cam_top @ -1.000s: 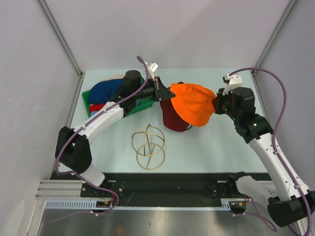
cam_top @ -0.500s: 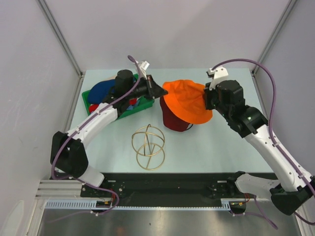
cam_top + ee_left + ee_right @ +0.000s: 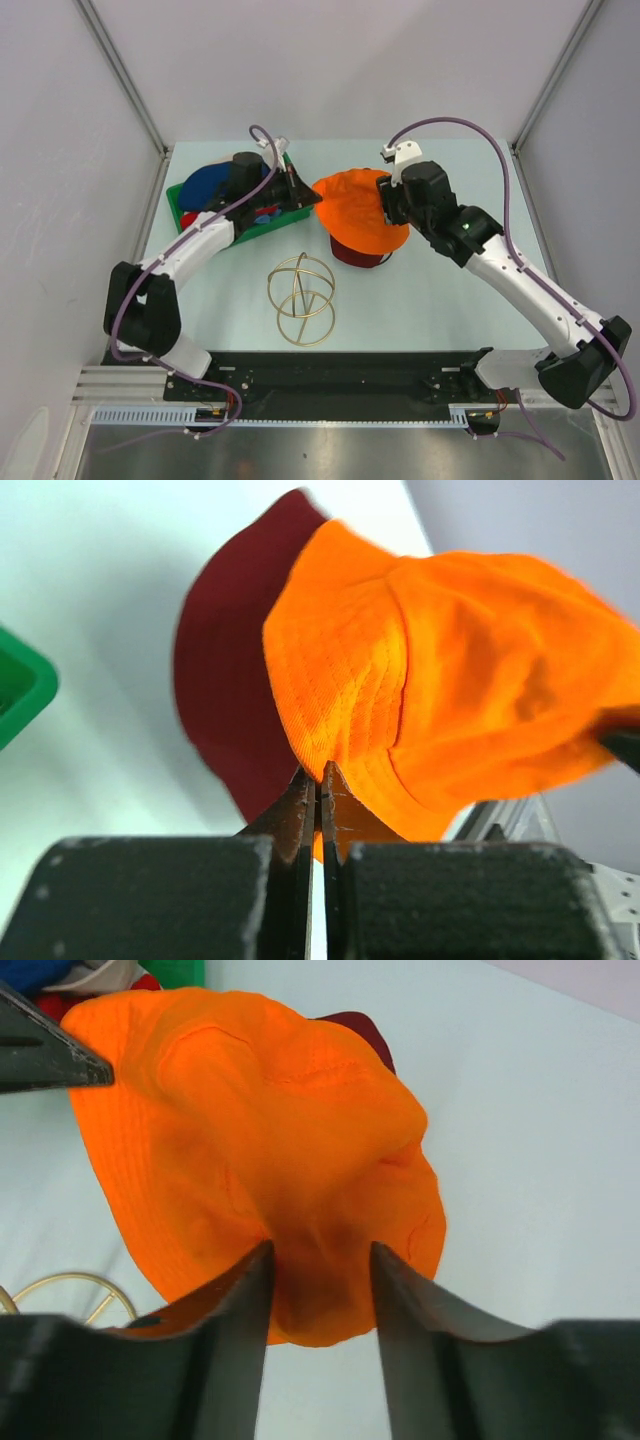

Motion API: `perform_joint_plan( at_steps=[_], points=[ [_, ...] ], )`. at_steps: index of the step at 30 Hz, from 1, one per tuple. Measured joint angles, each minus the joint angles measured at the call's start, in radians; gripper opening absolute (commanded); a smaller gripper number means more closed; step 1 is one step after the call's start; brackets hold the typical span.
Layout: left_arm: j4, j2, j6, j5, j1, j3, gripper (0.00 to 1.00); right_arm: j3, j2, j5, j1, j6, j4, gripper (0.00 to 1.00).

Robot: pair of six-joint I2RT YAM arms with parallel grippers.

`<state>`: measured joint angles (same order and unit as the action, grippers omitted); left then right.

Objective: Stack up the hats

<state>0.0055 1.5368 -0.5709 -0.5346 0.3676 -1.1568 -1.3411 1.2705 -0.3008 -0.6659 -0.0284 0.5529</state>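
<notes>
The orange hat [image 3: 352, 208] lies spread over the maroon hat [image 3: 356, 252] at the table's middle. My left gripper [image 3: 310, 196] is shut on the orange hat's left brim; its fingertips [image 3: 322, 780] pinch the fabric [image 3: 450, 670], with the maroon hat [image 3: 220, 680] showing beneath. My right gripper [image 3: 386, 206] stands at the hat's right side. Its fingers [image 3: 262, 1265] are apart, and the orange hat [image 3: 260, 1130] sags loosely between them without being pinched. A sliver of the maroon hat [image 3: 362, 1028] shows beyond.
A green tray [image 3: 285, 215] at the back left holds more hats, a navy one [image 3: 208, 181] on top. A gold wire globe frame [image 3: 302, 298] stands in front of the stack. Enclosure walls close both sides.
Both arms carried the orange hat leftward and set it over the maroon hat. The right gripper's jaws have opened off the fabric; the left stays shut on the brim.
</notes>
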Motion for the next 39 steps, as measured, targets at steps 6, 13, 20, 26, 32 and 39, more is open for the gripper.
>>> perform_joint_plan(
  at_steps=[6,13,20,26,32,39],
  points=[
    [-0.082,0.069,0.06,0.04,-0.002,-0.023,0.0,0.0,-0.009,0.052,0.036,-0.003,-0.005,0.99],
    [-0.124,0.093,0.15,0.053,-0.002,-0.042,0.0,0.024,-0.063,0.267,0.28,-0.058,-0.054,0.99],
    [-0.123,0.093,0.199,0.04,-0.002,-0.042,0.0,0.262,-0.155,0.427,0.348,-0.145,-0.128,0.99],
    [-0.123,0.093,0.197,0.035,-0.002,-0.042,0.0,0.425,-0.275,0.525,0.37,-0.222,-0.141,0.98],
    [-0.118,0.093,0.186,0.033,-0.003,-0.042,0.0,0.529,-0.295,0.582,0.375,-0.254,-0.22,0.93],
    [-0.098,0.093,0.171,0.029,-0.004,-0.04,0.0,0.654,-0.274,0.632,0.375,-0.277,-0.344,0.92]
  ],
)
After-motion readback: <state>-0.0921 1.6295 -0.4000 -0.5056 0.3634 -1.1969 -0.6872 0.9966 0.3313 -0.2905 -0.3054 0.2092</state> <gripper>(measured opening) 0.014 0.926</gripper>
